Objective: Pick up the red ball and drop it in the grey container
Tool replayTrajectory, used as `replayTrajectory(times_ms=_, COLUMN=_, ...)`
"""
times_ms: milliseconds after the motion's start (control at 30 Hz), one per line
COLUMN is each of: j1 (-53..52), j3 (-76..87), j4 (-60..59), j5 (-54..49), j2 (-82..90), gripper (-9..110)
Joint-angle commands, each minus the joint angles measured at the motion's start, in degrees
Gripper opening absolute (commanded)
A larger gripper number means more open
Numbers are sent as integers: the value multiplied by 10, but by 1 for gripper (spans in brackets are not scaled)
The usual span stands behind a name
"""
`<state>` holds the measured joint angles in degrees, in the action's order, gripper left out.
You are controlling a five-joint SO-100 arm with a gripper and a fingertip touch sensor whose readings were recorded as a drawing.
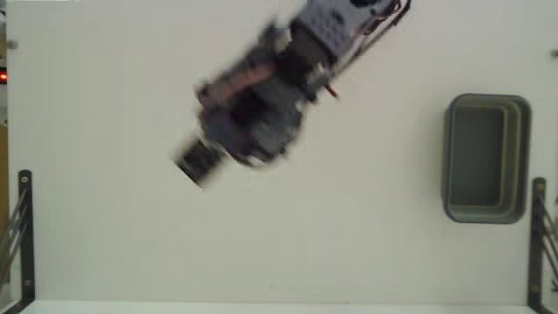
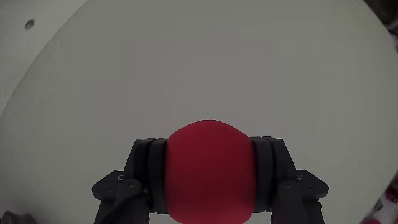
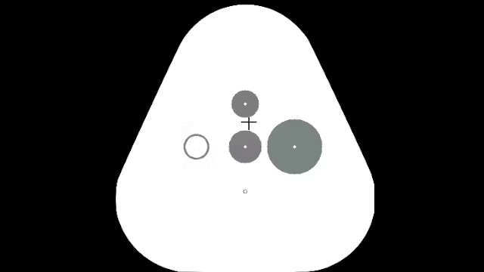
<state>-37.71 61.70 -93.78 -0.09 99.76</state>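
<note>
Red ball (image 2: pixel 210 171) fills the bottom of the wrist view, smooth, matte and evenly coloured, a plain round sphere with no markings. Black plastic fingers (image 2: pixel 147 177) press it from both sides, and the pincer (image 2: pixel 210 180) is clamped on the ball, one ribbed pad snug against each flank. Behind it spreads a pale, flat surface (image 2: pixel 199 62), off-white and featureless apart from a small dark dot near the top left corner.

Over to the fixed view looking down: the arm (image 1: pixel 261 105) is a dark smear, blurred, reaching from the top edge toward the left of centre, with wires showing near its base. The ball itself cannot be made out there; the blur hides it. Well apart, at the right side, sits the grey container (image 1: pixel 449 157), a grey-green plastic tub, rectangular with rounded corners and a thick rim, its long side running up and down the picture, nothing inside it. Black metal brackets (image 1: pixel 24 235) stand at the lower left and lower right edges of the white surface.
</note>
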Motion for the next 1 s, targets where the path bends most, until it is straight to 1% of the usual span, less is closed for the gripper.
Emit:
replayTrajectory(times_ms=0, j1=63, j3=-1, j4=17, j5=1, j2=8, gripper=66)
replayTrajectory(times_ms=567, j1=408, j3=20, j4=69, j5=1, j2=-29, gripper=66)
replayTrajectory(times_ms=967, j1=606, j3=33, j4=99, j5=1, j2=-51, gripper=66)
